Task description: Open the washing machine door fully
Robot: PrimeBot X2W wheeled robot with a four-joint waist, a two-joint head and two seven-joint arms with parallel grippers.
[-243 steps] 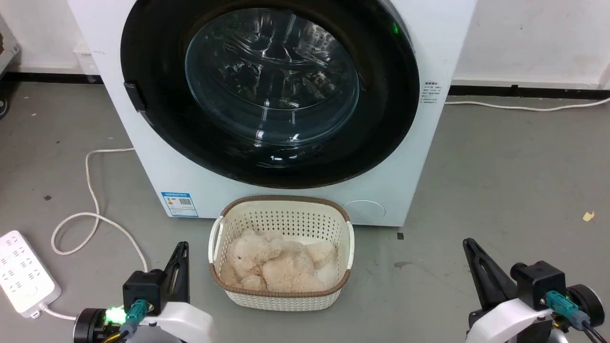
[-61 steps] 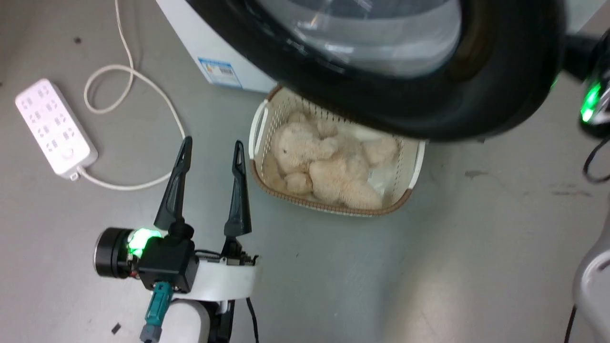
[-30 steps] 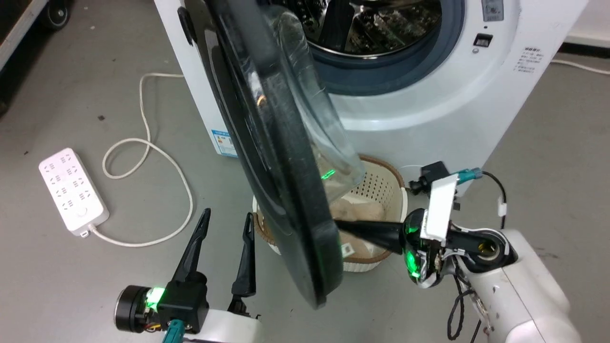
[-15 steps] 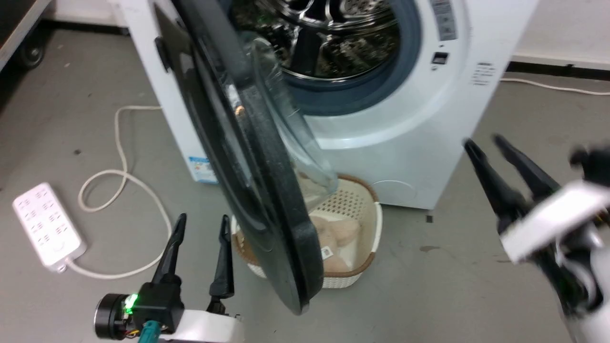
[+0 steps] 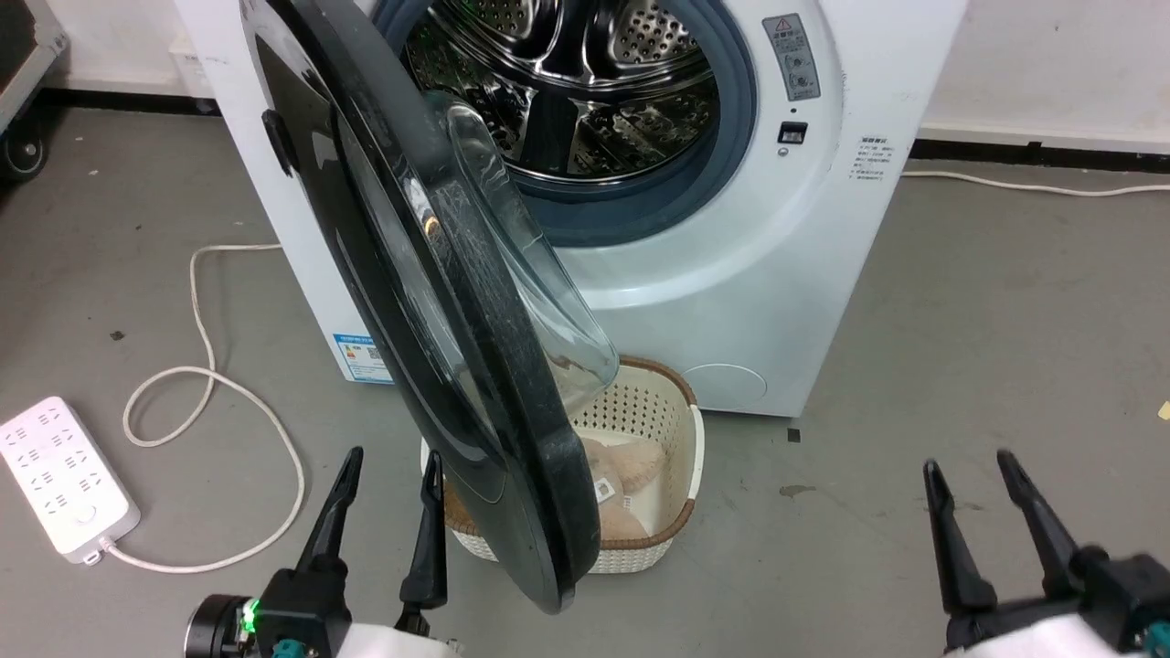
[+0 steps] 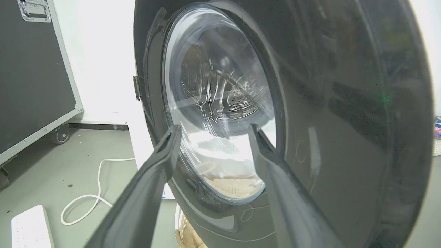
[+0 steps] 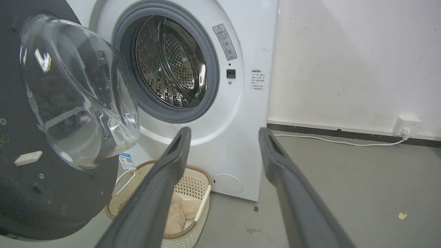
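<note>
The washing machine door [image 5: 430,302] is a big glossy black disc with a bulging clear glass bowl. It stands swung out to the left, edge-on to the head view, over the basket. The steel drum [image 5: 567,82] lies exposed behind it. My left gripper [image 5: 391,455] is open at the lower left, just left of the door's lower rim, holding nothing. In the left wrist view the door [image 6: 344,120] looms close beyond the open fingers [image 6: 162,162]. My right gripper [image 5: 969,461] is open at the lower right, well clear of the door [image 7: 51,103].
A cream basket [image 5: 681,439] holding a beige plush toy [image 5: 631,466] sits on the floor under the door. A white power strip [image 5: 59,475] and its looped cable [image 5: 210,384] lie at the left. A black case on wheels [image 6: 31,69] stands further left.
The right gripper has dropped from mid-right to the lower right corner. The camera has shifted, so the machine and door sit lower and further left. The door holds about the same angle.
</note>
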